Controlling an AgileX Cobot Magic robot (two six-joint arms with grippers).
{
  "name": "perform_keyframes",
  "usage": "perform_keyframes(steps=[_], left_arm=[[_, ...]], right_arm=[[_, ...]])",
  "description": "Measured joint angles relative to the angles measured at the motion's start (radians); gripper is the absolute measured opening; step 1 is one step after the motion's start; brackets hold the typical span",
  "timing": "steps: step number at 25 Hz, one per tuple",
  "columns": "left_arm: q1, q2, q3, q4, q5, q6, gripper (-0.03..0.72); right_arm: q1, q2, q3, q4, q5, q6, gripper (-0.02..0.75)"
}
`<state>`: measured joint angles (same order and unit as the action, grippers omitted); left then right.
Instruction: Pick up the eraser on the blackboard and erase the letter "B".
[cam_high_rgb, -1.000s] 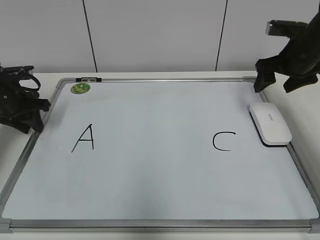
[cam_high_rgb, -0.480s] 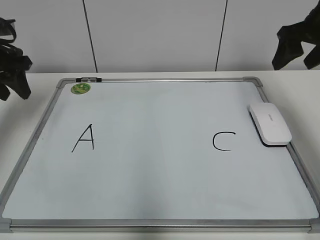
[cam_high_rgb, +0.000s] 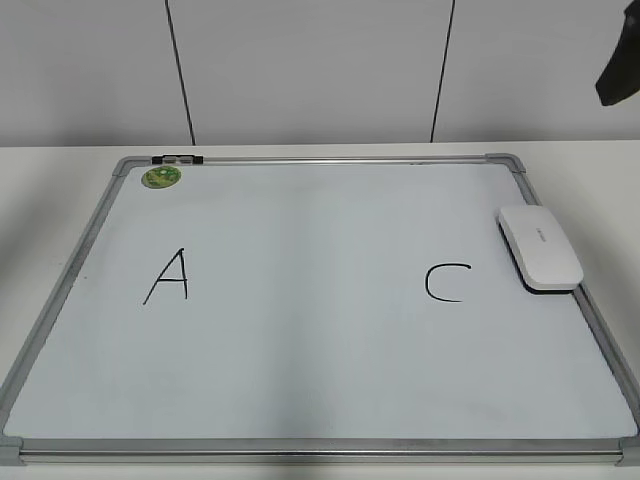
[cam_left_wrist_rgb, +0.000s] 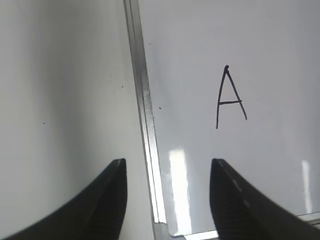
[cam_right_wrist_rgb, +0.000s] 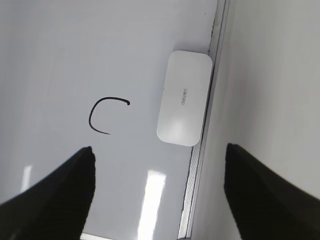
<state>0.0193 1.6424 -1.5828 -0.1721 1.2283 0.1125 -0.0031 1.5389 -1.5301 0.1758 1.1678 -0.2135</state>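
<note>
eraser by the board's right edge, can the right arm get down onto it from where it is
Probably yes. The eraser lies flat on the blackboard beside its right frame, nothing on or over it. The right end effector hangs open above it, and the letter C sits apart to one side.

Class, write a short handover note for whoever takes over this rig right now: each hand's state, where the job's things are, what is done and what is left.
Left hand: open, empty, above the blackboard's left frame near the "A".
Right hand: open, empty, high above the eraser.
Eraser: lying flat at the board's right edge, beside the "C".
Done: no "B" is visible; the space between "A" and "C" is blank.
Left: nothing evident to wipe; confirm the erasing is complete.
</note>
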Motion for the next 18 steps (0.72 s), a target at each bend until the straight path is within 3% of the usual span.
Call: perform_keyframes(steps=[18], left_arm=[[0.000,-0.741,0.492,-0.044,0.017,-0.006,0.404]], right_arm=[[0.000,-0.640,0.465,-0.007,0.004,-0.006,0.593]])
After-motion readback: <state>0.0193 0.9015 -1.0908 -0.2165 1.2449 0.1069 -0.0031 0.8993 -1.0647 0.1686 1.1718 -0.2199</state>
